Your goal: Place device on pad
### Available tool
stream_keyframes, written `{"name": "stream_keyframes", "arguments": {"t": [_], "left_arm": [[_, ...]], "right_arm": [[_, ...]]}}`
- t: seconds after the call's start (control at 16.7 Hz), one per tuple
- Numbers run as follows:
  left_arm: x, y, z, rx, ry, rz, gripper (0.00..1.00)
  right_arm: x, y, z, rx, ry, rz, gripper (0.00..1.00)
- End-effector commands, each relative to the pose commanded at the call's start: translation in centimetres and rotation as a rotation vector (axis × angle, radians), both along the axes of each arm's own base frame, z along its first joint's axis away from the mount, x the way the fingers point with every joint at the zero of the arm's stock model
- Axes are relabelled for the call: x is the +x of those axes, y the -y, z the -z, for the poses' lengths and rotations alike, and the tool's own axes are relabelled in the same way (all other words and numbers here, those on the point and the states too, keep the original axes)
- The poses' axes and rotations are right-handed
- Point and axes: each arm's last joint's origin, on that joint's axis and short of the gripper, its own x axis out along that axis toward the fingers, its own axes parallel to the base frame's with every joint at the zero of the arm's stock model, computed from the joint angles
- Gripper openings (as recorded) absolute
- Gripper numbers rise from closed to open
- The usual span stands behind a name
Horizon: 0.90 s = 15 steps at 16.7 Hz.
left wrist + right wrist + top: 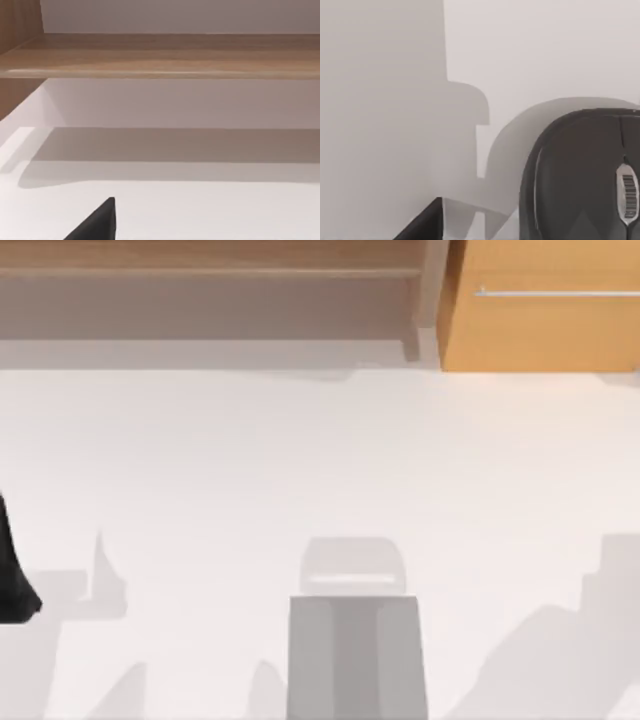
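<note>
1. Table point(300, 460) from the top view: white and bare in the middle, crossed by grey shadows along the near edge. Wooden shelf point(200, 270) runs along the back. Orange cabinet point(540, 330) with 1 metal handle point(555, 292) sits at back right. Grey block point(355, 660) stands at near centre. Black shape point(12, 570) at the left edge, cannot tell what it is.
2. Left wrist view: left gripper point(97, 225) shows as 1 black tip over the white table, facing the wooden shelf. Spread or pressed together: cannot tell. It holds nothing that I can see.
3. Right wrist view: right gripper point(422, 222) shows as 1 black tip above the table. Spread or closed: cannot tell. Mouse point(580, 180), dark with 1 silver scroll wheel point(629, 192), lies flat on the white table near this gripper, apart from it.
</note>
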Motion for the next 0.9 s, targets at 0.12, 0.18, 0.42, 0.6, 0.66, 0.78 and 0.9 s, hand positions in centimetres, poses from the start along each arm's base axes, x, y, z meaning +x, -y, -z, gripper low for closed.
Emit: {"name": "stream_keyframes", "arguments": {"t": [0.12, 0.18, 0.42, 0.6, 0.66, 0.78, 0.9], "left_arm": [[0.0, 0.0, 0.0, 0.0, 0.0, 0.0, 1.0], [0.0, 0.0, 0.0, 0.0, 0.0, 0.0, 1.0], [0.0, 0.0, 0.0, 0.0, 0.0, 0.0, 1.0], [0.0, 0.0, 0.0, 0.0, 0.0, 0.0, 1.0], [0.0, 0.0, 0.0, 0.0, 0.0, 0.0, 1.0], [0.0, 0.0, 0.0, 0.0, 0.0, 0.0, 1.0], [0.0, 0.0, 0.0, 0.0, 0.0, 0.0, 1.0]], "right_arm": [[0.0, 0.0, 0.0, 0.0, 0.0, 0.0, 0.85], [0.0, 0.0, 0.0, 0.0, 0.0, 0.0, 0.77], [0.0, 0.0, 0.0, 0.0, 0.0, 0.0, 0.47], [0.0, 0.0, 0.0, 0.0, 0.0, 0.0, 0.25], [0.0, 0.0, 0.0, 0.0, 0.0, 0.0, 0.17], [0.0, 0.0, 0.0, 0.0, 0.0, 0.0, 0.02], [0.0, 0.0, 0.0, 0.0, 0.0, 0.0, 0.0]]}}
